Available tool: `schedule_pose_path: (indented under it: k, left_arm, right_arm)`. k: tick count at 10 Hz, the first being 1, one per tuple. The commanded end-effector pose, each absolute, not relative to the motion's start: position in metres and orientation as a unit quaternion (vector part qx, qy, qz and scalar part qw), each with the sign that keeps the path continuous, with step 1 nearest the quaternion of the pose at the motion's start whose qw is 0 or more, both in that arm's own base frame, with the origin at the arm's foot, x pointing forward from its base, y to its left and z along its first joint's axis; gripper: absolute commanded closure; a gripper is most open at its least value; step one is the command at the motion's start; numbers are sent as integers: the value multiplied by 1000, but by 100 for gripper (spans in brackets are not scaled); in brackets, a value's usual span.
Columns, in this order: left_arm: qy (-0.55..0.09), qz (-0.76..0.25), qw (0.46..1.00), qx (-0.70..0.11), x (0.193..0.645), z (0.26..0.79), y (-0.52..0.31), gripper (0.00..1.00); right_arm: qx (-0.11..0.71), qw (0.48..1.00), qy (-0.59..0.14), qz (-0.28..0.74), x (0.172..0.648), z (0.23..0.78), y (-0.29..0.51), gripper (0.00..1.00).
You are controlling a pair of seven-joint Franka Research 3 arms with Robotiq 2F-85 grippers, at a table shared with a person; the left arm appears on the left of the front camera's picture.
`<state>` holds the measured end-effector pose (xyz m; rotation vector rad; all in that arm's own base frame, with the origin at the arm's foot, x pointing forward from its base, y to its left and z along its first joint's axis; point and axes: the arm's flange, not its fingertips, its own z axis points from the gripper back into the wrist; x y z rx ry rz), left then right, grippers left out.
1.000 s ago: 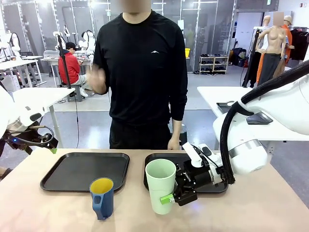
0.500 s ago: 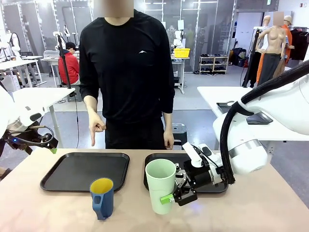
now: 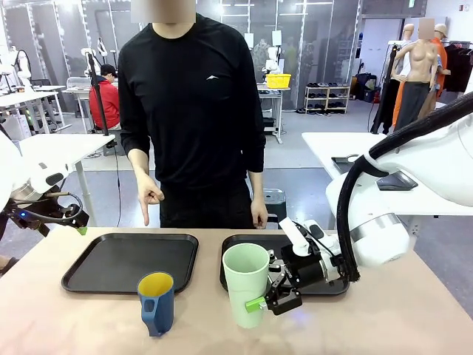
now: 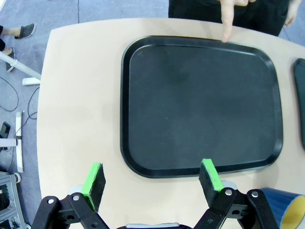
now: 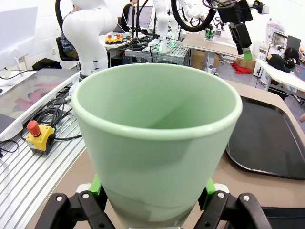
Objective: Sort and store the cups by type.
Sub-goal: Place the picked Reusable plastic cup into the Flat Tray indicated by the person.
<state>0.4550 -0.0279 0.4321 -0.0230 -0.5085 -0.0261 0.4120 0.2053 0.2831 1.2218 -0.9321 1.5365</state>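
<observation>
Mint-green tumbler (image 3: 246,285) is held above the table (image 3: 74,325) just before the right tray (image 3: 251,239), the right gripper (image 5: 151,185) clamped around its lower part. The dark blue mug (image 3: 155,302) stands before the left tray (image 3: 126,262); the left gripper (image 4: 152,174), facing that tray, has its jaws spread wide

Clamped in the right claw (image 5: 152,190), the tumbler (image 5: 157,143) is smooth satin plastic. Beside the left claw (image 4: 152,179) the mug (image 3: 155,307) looks glossy; ahead, the tray (image 4: 200,105) is matt black plastic on a smooth wood-look tabletop (image 4: 81,119).
</observation>
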Motion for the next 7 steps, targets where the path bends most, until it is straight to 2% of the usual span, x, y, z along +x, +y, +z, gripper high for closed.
schedule_pose_path:
  k: [1, 2, 4, 7]
  left_arm:
    - [-252, -13, 968, -12, 455, 432, -28, 0]
    - [-252, -13, 968, -12, 455, 432, -28, 0]
    - [-252, -13, 968, -12, 455, 432, -28, 0]
    - [-252, -13, 968, -12, 455, 432, -28, 0]
  right_arm:
    - [496, 460, -389, 625, 413, 283, 209, 55]
    - [498, 466, -380, 626, 412, 283, 205, 15]
    - [496, 458, -384, 630, 431, 293, 222, 15]
    - [487, 475, -380, 627, 471, 308, 243, 15]
